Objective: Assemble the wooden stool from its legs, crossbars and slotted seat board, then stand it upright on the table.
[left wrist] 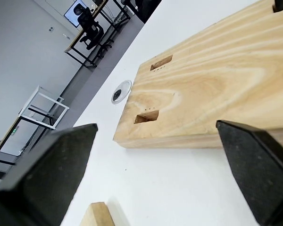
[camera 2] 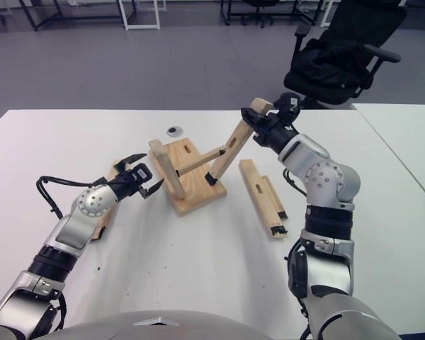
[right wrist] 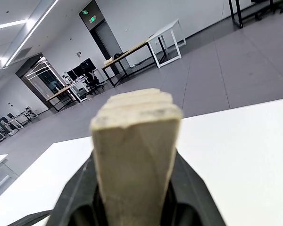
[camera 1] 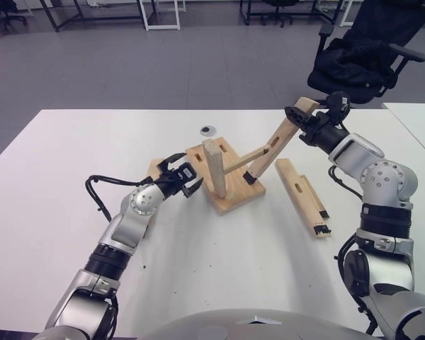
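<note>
The slotted seat board (camera 1: 230, 195) lies flat on the white table. One leg (camera 1: 214, 167) stands upright in it, and a thin crossbar (camera 1: 242, 161) joins that leg to a second, tilted leg (camera 1: 270, 150). My right gripper (camera 1: 302, 113) is shut on the tilted leg's top end (right wrist: 137, 150). My left gripper (camera 1: 178, 171) hovers open just left of the board, with two board slots (left wrist: 146, 116) ahead of its fingers (left wrist: 61, 160). A spare leg (camera 1: 304, 195) lies flat to the right of the board. Another wooden piece (camera 1: 154, 168) lies under my left wrist.
A round cable grommet (camera 1: 208, 129) sits in the table behind the board. A black office chair (camera 1: 361, 49) stands beyond the far right edge, beside a second table (camera 1: 414, 120). The near half of the table (camera 1: 219, 269) is bare.
</note>
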